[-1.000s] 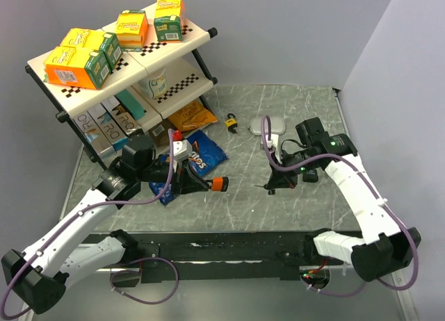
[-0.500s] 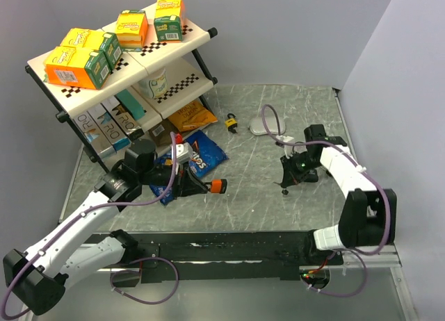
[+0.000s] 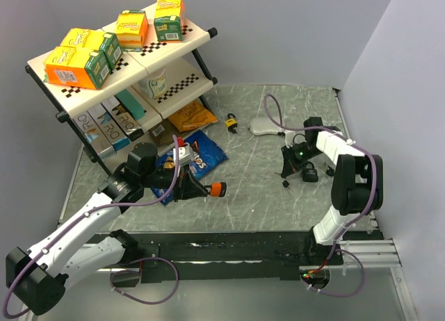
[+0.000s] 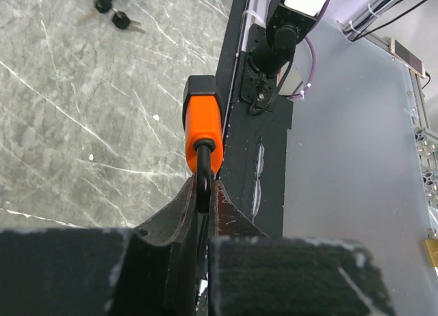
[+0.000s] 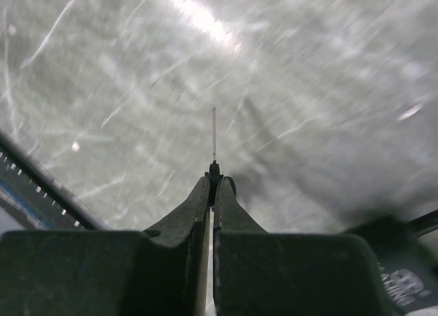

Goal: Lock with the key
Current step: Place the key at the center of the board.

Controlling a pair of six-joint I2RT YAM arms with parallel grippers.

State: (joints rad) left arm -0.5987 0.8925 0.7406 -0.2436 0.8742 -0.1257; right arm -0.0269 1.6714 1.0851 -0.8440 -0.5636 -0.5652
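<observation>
The key [image 5: 213, 135] is tiny, light, stiff, slick metal, so I'd say the right gripper [image 5: 213, 182] pinching its head tight, right of centre low over the table [image 3: 243, 203], works, with bare smooth marble between it and the left gripper [image 4: 204, 193] clamping the orange padlock [image 4: 202, 128] by the shackle.

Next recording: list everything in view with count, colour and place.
orange padlock: one, orange with black shackle, in left claw
keys: several, dark with metal blade, one in right claw, one just below it, more on table right of black padlock
black padlock: one, black, table beside right claw
yellow padlock: one, yellow, table middle rear
flat object: one, pale grey, table rear right
chip bag: one, blue, by rack foot
snack bag: one, orange, under rack
rack: one, cream shelves, rear left
cartons: four, orange-yellow, top shelf
table: one, grey marble
left claw: one, black, shut on shackle
right claw: one, black, shut on key
</observation>
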